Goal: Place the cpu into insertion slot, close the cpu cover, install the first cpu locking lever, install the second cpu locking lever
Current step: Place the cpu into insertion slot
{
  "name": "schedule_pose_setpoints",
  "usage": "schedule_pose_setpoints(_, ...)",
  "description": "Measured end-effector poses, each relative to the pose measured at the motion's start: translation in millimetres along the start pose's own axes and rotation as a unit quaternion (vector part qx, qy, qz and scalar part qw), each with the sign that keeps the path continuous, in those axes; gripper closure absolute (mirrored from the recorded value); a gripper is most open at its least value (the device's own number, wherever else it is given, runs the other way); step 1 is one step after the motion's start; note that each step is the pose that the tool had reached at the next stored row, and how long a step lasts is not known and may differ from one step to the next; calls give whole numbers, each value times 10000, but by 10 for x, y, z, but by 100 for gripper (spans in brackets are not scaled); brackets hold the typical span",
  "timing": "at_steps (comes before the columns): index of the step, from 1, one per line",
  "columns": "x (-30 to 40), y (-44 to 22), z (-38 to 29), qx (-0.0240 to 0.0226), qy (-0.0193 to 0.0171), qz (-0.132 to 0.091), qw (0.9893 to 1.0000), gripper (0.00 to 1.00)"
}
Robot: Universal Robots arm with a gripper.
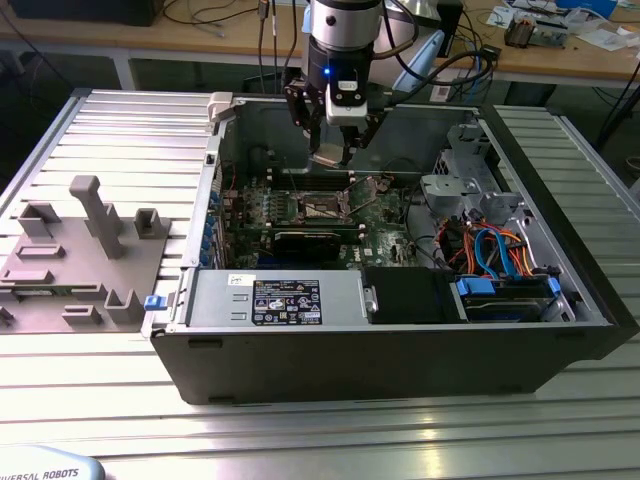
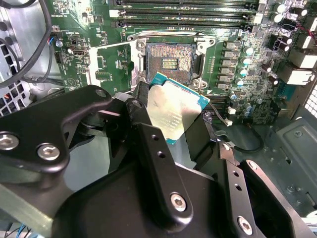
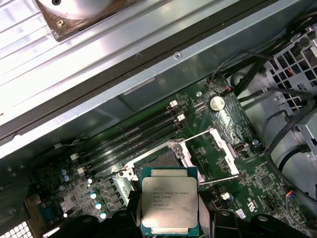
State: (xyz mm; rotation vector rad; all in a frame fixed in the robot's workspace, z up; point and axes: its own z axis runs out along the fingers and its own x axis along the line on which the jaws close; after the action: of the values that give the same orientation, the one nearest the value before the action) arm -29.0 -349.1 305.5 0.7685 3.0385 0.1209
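While the black robot gripper (image 1: 335,145) hangs inside the open dark grey computer case (image 1: 400,350), its fingers (image 2: 148,144) are closed on two opposite edges of the small flat square cpu with a dull silver metal top (image 3: 170,206). The chip lies roughly level, silver face up with a green rim around it. It is almost square, so it shows no marked long axis. It sits above the green motherboard (image 2: 237,79), close to the dark square insertion slot framed in silvery metal (image 2: 169,62) but apart from it. The socket lies bare, with the thin silvery windowed cpu cover (image 3: 224,148) swung open beside it. The case rests on a ribbed aluminium surface (image 1: 300,440).
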Motion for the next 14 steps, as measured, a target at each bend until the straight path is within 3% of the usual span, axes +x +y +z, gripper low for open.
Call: schedule_pose_setpoints(14, 0, 0, 2, -1, -3, 35, 10000, 46)
